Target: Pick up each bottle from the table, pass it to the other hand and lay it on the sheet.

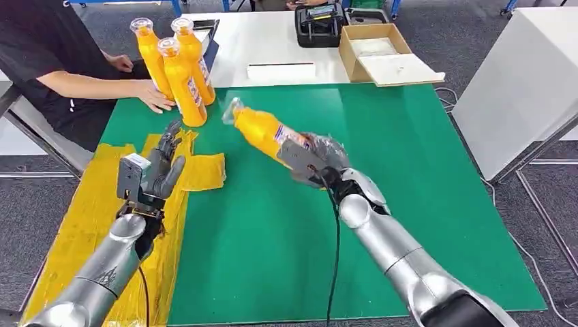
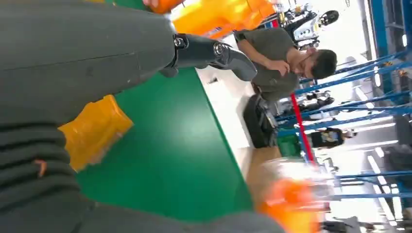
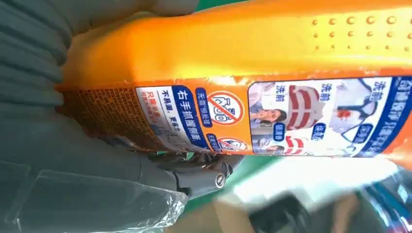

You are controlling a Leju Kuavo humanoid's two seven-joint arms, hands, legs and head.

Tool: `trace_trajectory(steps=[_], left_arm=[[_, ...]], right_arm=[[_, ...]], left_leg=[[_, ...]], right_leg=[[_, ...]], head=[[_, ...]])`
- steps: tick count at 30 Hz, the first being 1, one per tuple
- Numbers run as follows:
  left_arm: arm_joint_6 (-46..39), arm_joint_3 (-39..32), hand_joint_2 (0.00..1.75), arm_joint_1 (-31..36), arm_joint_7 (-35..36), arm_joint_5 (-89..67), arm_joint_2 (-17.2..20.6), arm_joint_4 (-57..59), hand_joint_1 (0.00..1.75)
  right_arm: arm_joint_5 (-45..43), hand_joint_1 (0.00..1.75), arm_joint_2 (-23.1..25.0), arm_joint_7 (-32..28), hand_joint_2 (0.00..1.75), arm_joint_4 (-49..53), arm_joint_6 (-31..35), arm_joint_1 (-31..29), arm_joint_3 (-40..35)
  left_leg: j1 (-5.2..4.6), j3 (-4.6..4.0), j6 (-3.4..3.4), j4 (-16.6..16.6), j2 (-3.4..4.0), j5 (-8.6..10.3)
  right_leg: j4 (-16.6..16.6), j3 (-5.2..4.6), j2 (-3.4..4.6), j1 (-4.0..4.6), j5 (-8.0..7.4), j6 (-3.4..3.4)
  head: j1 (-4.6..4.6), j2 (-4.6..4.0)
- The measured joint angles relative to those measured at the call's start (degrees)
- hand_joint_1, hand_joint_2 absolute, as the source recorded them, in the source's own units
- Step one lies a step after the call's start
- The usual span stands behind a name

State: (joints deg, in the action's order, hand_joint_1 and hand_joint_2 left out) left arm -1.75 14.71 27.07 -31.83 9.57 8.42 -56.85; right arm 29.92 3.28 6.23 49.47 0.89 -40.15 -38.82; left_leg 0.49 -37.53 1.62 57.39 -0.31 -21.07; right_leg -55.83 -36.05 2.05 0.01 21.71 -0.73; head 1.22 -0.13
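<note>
Now my right hand (image 1: pixel 315 165) grips a bottle (image 1: pixel 264 132) by its base, holding it clear of the green mat (image 1: pixel 382 177), with the neck slanting up and away from my palm, towards the far left. Close behind that hand, the bottle's printed label (image 3: pixel 272 116) runs right along my fingers (image 3: pixel 194 174), which wrap under the orange body.

My left hand (image 1: pixel 163 163) holds nothing; its fingers are apart and pointing up, raised over the yellow sheet (image 1: pixel 88 218) that lies beneath my left arm. The bottle is off to the right of this hand and a little beyond it, not touching it.

Farther out past my left hand, three more bottles (image 1: pixel 178 68) stand upright in a tight group at the far edge of the mat. A person's hand (image 1: pixel 155 95) rests against the leftmost of them.

Beyond my right hand, on the white table (image 1: pixel 266 41) behind the mat, sit an open cardboard box (image 1: pixel 382 54) and a black case (image 1: pixel 319 26).
</note>
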Motion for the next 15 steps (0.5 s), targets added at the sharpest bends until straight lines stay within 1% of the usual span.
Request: trace_trajectory(steps=[5, 7, 9, 11, 15], left_arm=[[-0.53, 0.02, 1.75, -1.9, 2.65, 0.48, -2.72, -5.82, 0.0], [-0.52, 0.04, 1.75, -2.88, 3.13, 0.63, -3.55, -7.86, 0.0], [-0.52, 0.04, 1.75, -4.05, 3.46, 0.96, -4.07, -10.08, 0.0], [-0.59, 0.04, 1.75, -4.92, 3.72, 1.11, -4.46, -12.21, 0.0], [-0.37, 0.04, 1.75, -6.32, 5.14, 3.24, -5.18, -16.23, 0.0]], right_arm=[[0.57, 1.75, 1.44, 0.83, 1.75, 9.94, 0.2, 3.38, 2.54], [0.55, 1.75, 1.62, 0.0, 1.75, 12.65, 0.99, 4.61, 3.2], [1.03, 1.75, 1.88, -1.57, 1.75, 15.56, 3.31, 6.22, 3.79], [1.53, 1.75, 2.3, -2.16, 1.75, 17.99, 4.66, 7.41, 3.96], [1.64, 1.75, 3.5, -2.14, 1.75, 20.25, 4.77, 8.68, 3.65]], left_leg=[[-0.02, -0.16, 0.01, 0.0, -0.03, -0.06], [-0.02, -0.2, 0.02, 0.0, -0.04, -0.08], [-0.02, -0.21, 0.02, 0.0, -0.02, -0.1], [-0.02, -0.21, 0.02, 0.0, -0.03, -0.1], [0.0, -0.2, 0.02, -0.02, -0.02, -0.09]], right_leg=[[0.02, -0.13, -0.02, -0.01, 0.03, 0.02], [0.02, -0.15, -0.03, -0.01, 0.03, 0.02], [0.03, -0.16, -0.03, -0.01, 0.03, 0.02], [0.03, -0.16, -0.03, -0.01, 0.03, 0.02], [0.02, -0.16, -0.02, -0.01, 0.02, 0.02]], head=[[0.0, 0.0], [0.0, 0.0], [0.02, 0.0], [0.02, 0.0], [0.04, 0.0]])
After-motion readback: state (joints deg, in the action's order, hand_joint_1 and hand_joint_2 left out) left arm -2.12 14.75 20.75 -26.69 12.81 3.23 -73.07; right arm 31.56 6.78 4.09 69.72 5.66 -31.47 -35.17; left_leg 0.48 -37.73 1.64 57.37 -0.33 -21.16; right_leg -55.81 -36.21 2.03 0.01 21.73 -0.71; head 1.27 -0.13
